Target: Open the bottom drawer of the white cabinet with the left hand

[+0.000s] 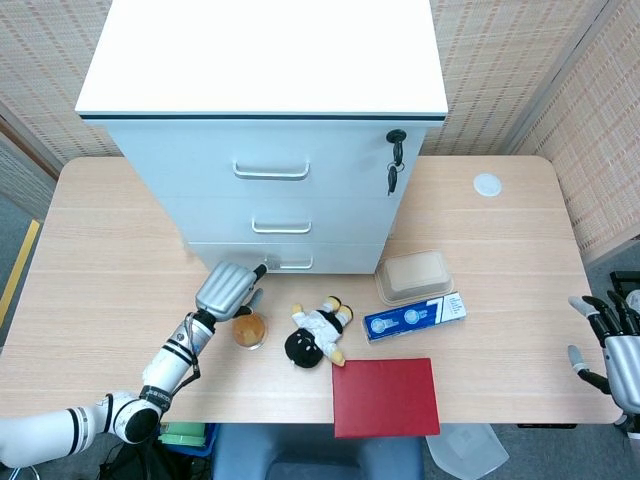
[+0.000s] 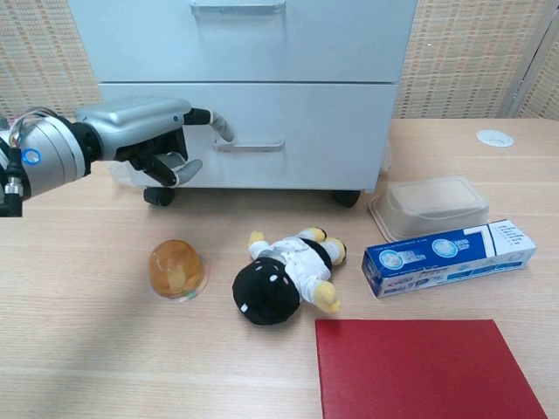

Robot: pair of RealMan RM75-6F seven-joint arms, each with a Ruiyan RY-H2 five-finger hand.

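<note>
The white cabinet point(image 1: 262, 60) stands at the back of the table with three drawers. Its bottom drawer point(image 2: 306, 131) is closed, with a slim metal handle point(image 2: 249, 145) point(image 1: 290, 264). My left hand point(image 2: 144, 133) point(image 1: 229, 288) is just left of that handle, palm down, with a forefinger stretched out so its tip reaches the handle's left end. The other fingers are curled under and hold nothing. My right hand point(image 1: 610, 342) hangs off the table's right edge, fingers spread and empty. It does not appear in the chest view.
In front of the cabinet lie a golden-brown bun, a plush doll point(image 2: 281, 274), a blue-white box point(image 2: 447, 256), a beige lidded container point(image 2: 432, 205) and a red book point(image 2: 428, 368). Keys point(image 1: 394, 160) hang from the cabinet's lock. A white disc point(image 1: 487, 184) sits back right.
</note>
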